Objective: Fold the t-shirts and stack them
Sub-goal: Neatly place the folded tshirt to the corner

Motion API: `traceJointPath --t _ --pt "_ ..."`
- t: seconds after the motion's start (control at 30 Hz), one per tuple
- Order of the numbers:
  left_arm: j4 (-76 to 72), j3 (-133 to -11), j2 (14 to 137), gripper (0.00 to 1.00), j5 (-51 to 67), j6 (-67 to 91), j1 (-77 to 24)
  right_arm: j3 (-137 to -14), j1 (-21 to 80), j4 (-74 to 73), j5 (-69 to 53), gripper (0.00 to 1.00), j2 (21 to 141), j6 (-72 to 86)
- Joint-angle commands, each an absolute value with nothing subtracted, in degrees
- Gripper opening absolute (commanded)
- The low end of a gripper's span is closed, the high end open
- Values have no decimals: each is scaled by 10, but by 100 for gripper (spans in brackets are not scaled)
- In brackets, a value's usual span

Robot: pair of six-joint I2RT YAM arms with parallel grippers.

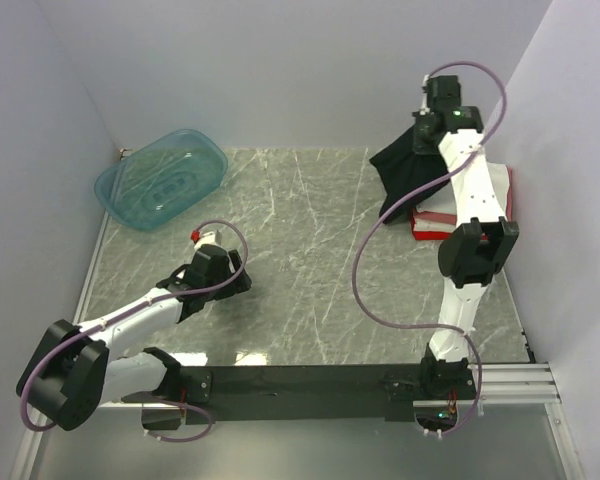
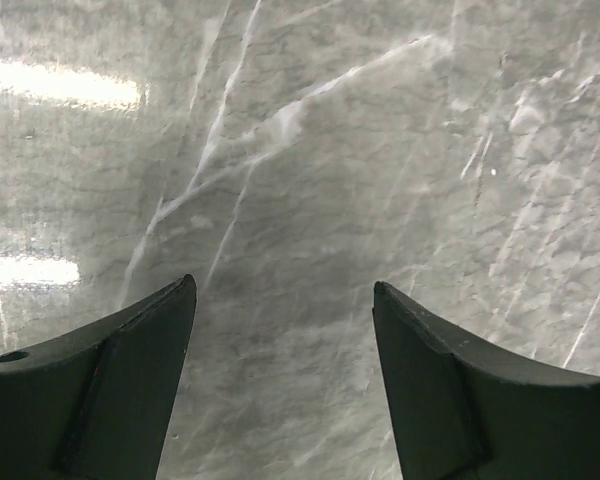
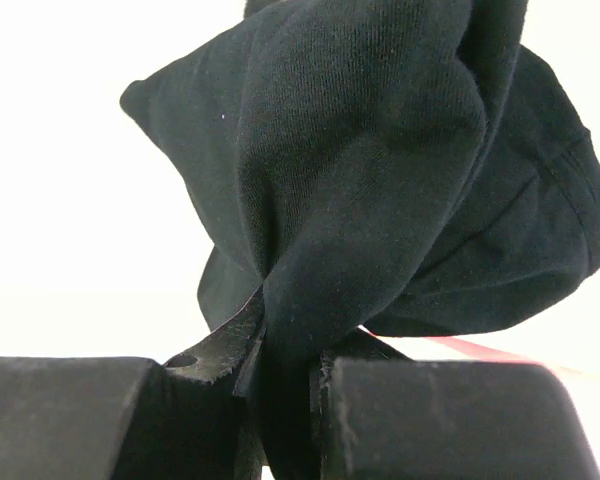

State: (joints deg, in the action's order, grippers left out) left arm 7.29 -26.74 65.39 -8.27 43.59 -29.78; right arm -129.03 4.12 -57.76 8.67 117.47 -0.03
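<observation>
Black cotton t-shirt [image 3: 380,180]: bunched and lifted, pinched tight between the closed jaws of my right gripper [image 3: 285,340], far across the table [image 1: 310,260] from the teal tub [image 1: 212,165], hanging beside a folded pile with a red shirt [image 1: 423,224] showing. Left gripper [image 2: 280,290]: jaws spread, holding nothing, low over bare marble near the tub. Status, by my reckoning: pile already folded; the black one is folded too, still to be stacked.

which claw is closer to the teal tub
Left. The left claw is open above the table, just near-right of the teal tub; the right claw is across the table at the far right corner, shut on the black t-shirt.
</observation>
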Motion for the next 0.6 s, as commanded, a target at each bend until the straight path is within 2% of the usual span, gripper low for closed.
traceJointPath --t 0.0,0.3,0.57 --pt "58 -263 657 77 -74 422 -292 -1348 6 -587 102 0 1165 -25" --pt "65 -258 655 77 -74 426 -291 -1362 -79 -545 77 0 1143 -4" --pt "67 -259 659 77 -75 426 -291 -1345 -113 -516 81 0 1149 25"
